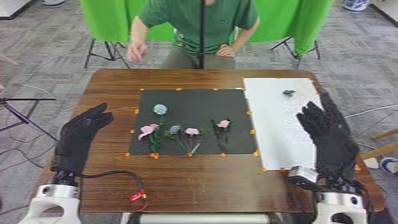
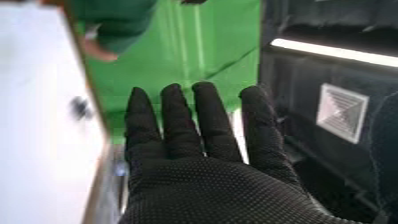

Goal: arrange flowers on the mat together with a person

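In the middle of the frame, a dark mat lies on the table with the flowers on it: a pale blue bloom towards its upper left, and a pink one, a bluish one and two more pink ones across its lower half. The left robot hand, released, is to the left of them. The right robot hand is well apart to their right, by the white sheet; in the wrist view its fingers are straight and grasp nothing. A small dark item lies on the sheet's upper part.
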Robot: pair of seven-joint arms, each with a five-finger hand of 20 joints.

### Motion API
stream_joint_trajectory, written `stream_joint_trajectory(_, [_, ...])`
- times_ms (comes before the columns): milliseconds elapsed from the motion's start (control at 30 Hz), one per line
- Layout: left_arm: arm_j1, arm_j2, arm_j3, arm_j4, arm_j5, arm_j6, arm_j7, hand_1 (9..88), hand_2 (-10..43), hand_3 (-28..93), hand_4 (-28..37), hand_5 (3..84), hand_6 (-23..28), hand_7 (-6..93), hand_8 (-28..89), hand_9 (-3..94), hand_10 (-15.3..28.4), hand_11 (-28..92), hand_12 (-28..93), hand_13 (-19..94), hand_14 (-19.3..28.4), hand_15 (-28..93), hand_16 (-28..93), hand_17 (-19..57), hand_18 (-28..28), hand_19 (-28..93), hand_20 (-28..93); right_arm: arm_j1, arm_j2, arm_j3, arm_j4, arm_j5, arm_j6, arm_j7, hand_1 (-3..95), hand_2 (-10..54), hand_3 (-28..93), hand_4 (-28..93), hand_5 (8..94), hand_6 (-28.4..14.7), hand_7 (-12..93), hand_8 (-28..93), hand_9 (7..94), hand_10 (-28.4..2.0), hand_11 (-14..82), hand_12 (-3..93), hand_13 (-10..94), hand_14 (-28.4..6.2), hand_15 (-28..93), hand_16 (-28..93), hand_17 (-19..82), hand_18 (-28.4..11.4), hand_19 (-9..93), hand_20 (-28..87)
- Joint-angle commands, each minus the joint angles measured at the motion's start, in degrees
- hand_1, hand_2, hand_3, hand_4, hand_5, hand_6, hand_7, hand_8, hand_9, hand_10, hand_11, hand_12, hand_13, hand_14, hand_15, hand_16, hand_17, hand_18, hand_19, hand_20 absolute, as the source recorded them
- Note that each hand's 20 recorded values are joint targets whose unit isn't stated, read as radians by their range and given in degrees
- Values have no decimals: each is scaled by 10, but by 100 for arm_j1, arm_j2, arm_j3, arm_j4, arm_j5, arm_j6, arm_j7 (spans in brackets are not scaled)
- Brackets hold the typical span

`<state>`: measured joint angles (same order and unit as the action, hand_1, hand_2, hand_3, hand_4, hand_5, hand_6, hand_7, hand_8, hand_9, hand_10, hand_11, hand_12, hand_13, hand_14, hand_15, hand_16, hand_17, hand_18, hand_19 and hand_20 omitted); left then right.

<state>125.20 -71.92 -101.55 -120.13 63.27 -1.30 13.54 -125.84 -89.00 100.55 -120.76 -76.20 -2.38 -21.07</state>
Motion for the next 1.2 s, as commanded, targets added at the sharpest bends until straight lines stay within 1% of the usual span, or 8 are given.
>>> stream_joint_trajectory(33, [78,-9,-6,-9,-16,-51,10,251,-49,669,-178,456,24,126,-60,449,126,172,153,338,170,135,63,15,146,81,180,-399,-121,162,-79,101,-81,-131,22,-3,823,-195,286,7,86,-88,345,-139,25,85,276,-125,69,109,180,-131,24,261])
stream_joint_trajectory(300, [48,-38,8,3,12,-94,10,250,-49,669,-178,455,24,126,-60,450,125,172,153,338,169,135,64,14,147,80,179,-174,-76,76,21,37,-197,-16,27,1,823,-193,316,0,88,-89,372,-144,34,89,291,-126,80,105,191,-128,20,264])
stream_joint_trajectory(533, [52,-6,23,-1,-1,-68,49,249,-51,670,-178,455,24,127,-59,448,124,172,152,338,169,134,64,14,147,81,179,-75,5,-61,56,78,-139,5,31,4,824,-189,337,-1,93,-88,393,-144,38,91,299,-126,87,102,197,-128,17,267])
stream_joint_trajectory(867, [44,18,36,-10,-18,-71,51,249,-51,670,-180,455,25,126,-60,448,125,171,153,338,169,134,65,14,147,80,179,-90,-16,-84,72,107,-262,63,33,2,829,-188,344,0,97,-91,400,-145,40,93,305,-128,93,99,199,-128,16,270])
stream_joint_trajectory(967, [34,36,51,-12,-27,-58,72,249,-51,670,-180,455,25,125,-60,448,125,171,153,338,169,134,64,14,147,79,179,-60,-22,-61,78,134,-394,119,34,2,828,-188,346,-1,97,-91,405,-143,41,94,307,-129,94,98,199,-130,17,270])
stream_joint_trajectory(1133, [-19,-9,49,0,9,-117,54,250,-50,669,-181,454,26,124,-59,448,124,171,154,338,169,134,64,14,148,80,180,-41,-2,-38,92,127,-528,177,36,6,826,-187,370,-10,94,-90,427,-146,46,95,321,-134,99,98,206,-123,12,267])
stream_joint_trajectory(1167, [6,-27,40,-11,16,-111,71,250,-50,669,-181,454,26,124,-58,448,124,171,154,338,169,133,64,14,148,80,180,-20,11,-37,102,144,-537,196,37,7,825,-187,373,-11,93,-90,428,-146,46,95,322,-134,99,98,206,-123,11,266])
stream_joint_trajectory(1200, [-12,-17,42,-3,10,-122,51,249,-50,669,-181,454,26,124,-58,449,124,171,153,338,169,134,64,14,148,80,180,-40,-5,-29,90,138,-527,203,37,7,824,-187,374,-11,92,-89,428,-146,46,95,323,-134,100,98,206,-122,11,266])
